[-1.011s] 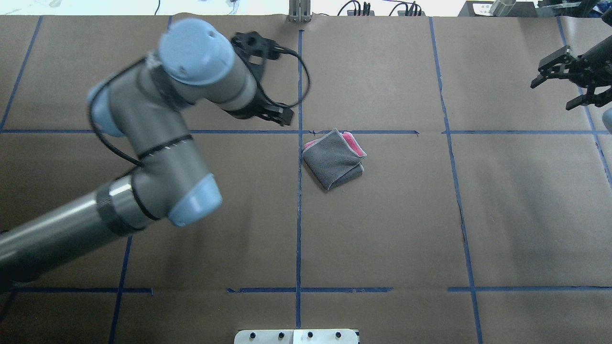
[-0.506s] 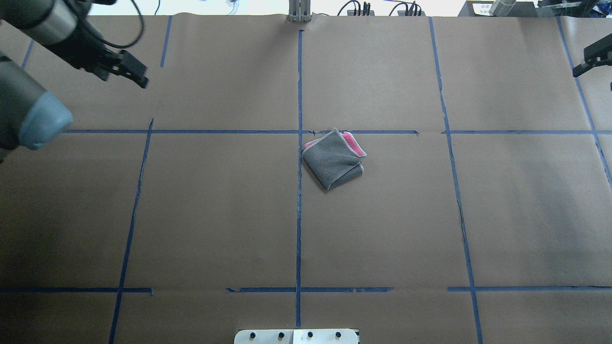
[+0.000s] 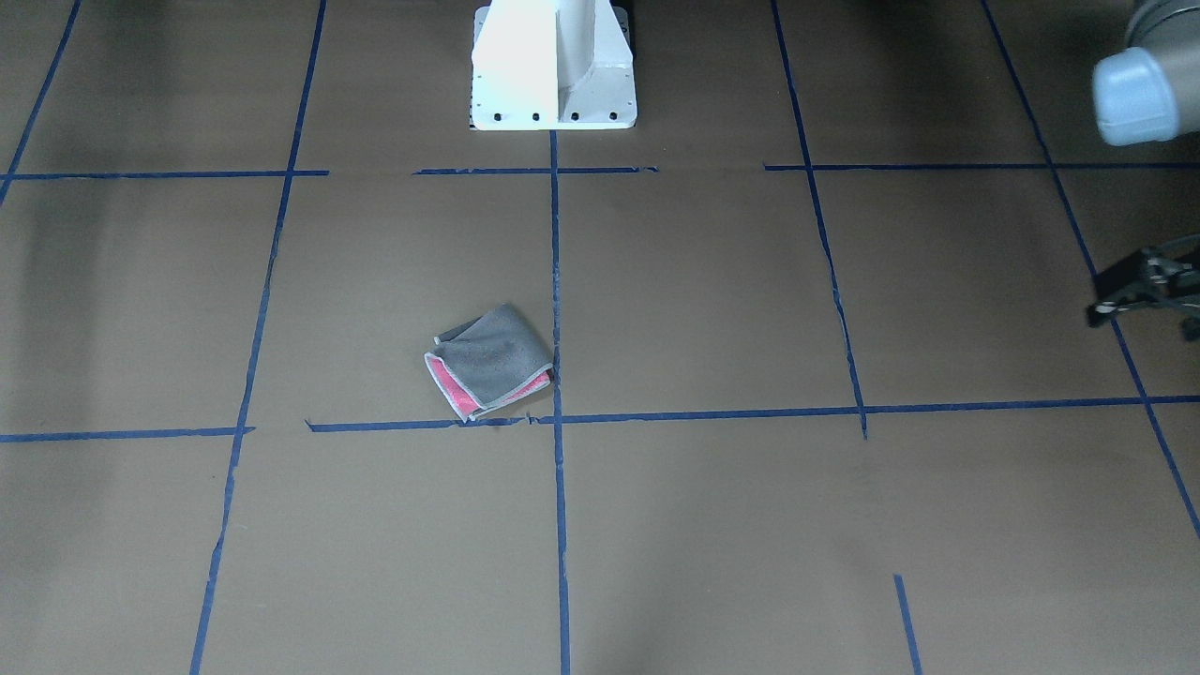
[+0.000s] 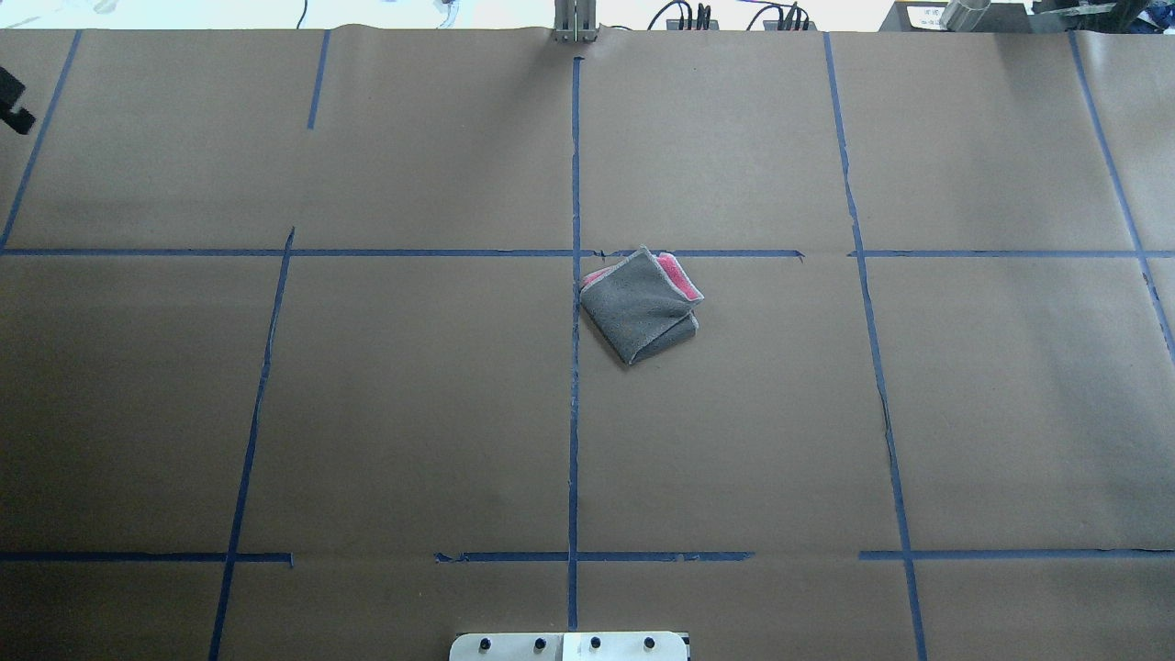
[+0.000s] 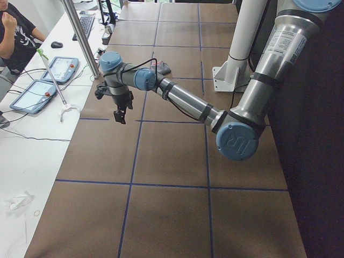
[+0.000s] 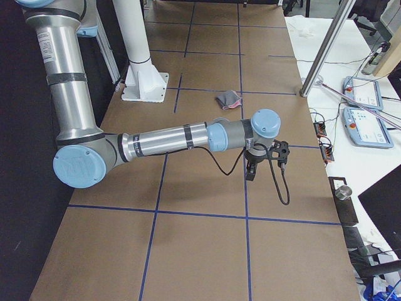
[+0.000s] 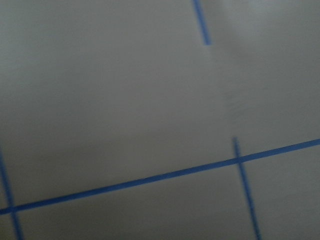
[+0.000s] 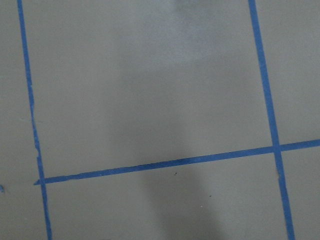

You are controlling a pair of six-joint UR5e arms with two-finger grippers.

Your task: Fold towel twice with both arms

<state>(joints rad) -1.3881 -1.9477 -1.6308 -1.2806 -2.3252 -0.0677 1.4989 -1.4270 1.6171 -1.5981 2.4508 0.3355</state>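
Observation:
The towel (image 4: pixel 640 308) lies folded into a small square near the table's middle, grey face up, with a pink edge showing at its far side. It also shows in the front-facing view (image 3: pixel 489 361) and, small, in the exterior right view (image 6: pixel 227 99). No gripper touches it. My left gripper (image 3: pixel 1139 286) is far off at the table's left end, cut by the frame edge; it is open. It hangs over bare paper in the exterior left view (image 5: pixel 119 110). My right gripper (image 6: pixel 263 160) is at the table's right end, empty; it is open.
Brown paper with blue tape lines (image 4: pixel 575 367) covers the table. The white pedestal base (image 3: pixel 553 66) stands at the robot's edge. Tablets (image 5: pixel 54 70) and cables lie on the operators' bench beyond the far edge. Both wrist views show only paper and tape.
Both arms have swung outward, away from the towel: the left arm left the middle of the overhead view, the right gripper left it entirely. The towel has not moved.

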